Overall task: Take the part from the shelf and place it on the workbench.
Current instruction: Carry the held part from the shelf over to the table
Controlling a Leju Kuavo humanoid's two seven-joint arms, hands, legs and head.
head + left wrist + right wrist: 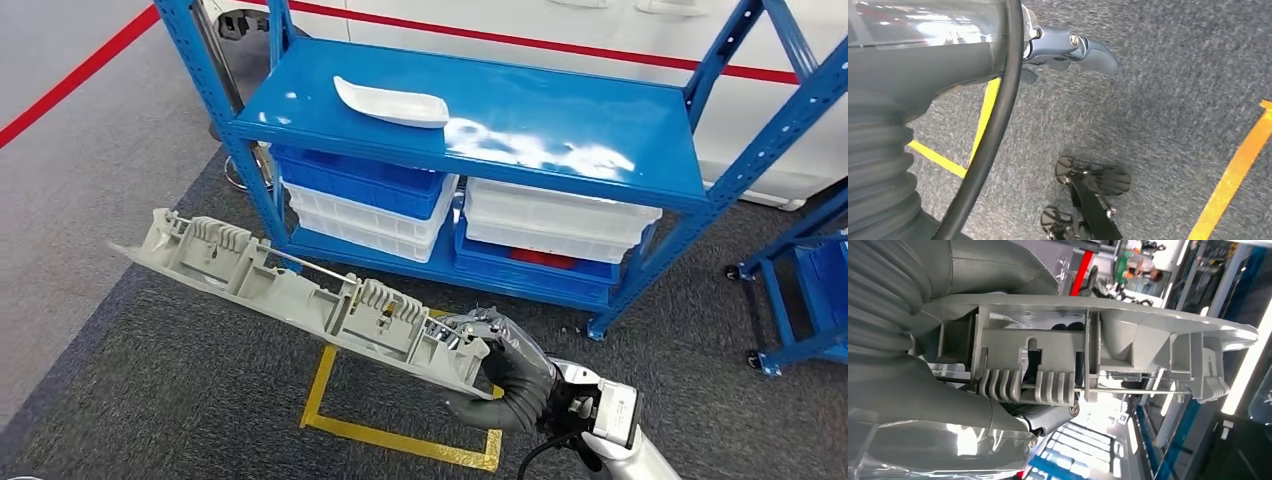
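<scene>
Risk: long grey plastic trim part (300, 295), gripped at one end only by right robot hand (500, 375), cantilevers out over carpet in front of blue shelf (560, 130); leverage may twist it loose, or its far end may clip a shelf post. Left robot hand (1068, 47) hangs over floor; grip state unreadable. Count: held parts, one; white trim pieces (392, 103) on shelf top, one; stacked bins (365, 195) below, several.
</scene>
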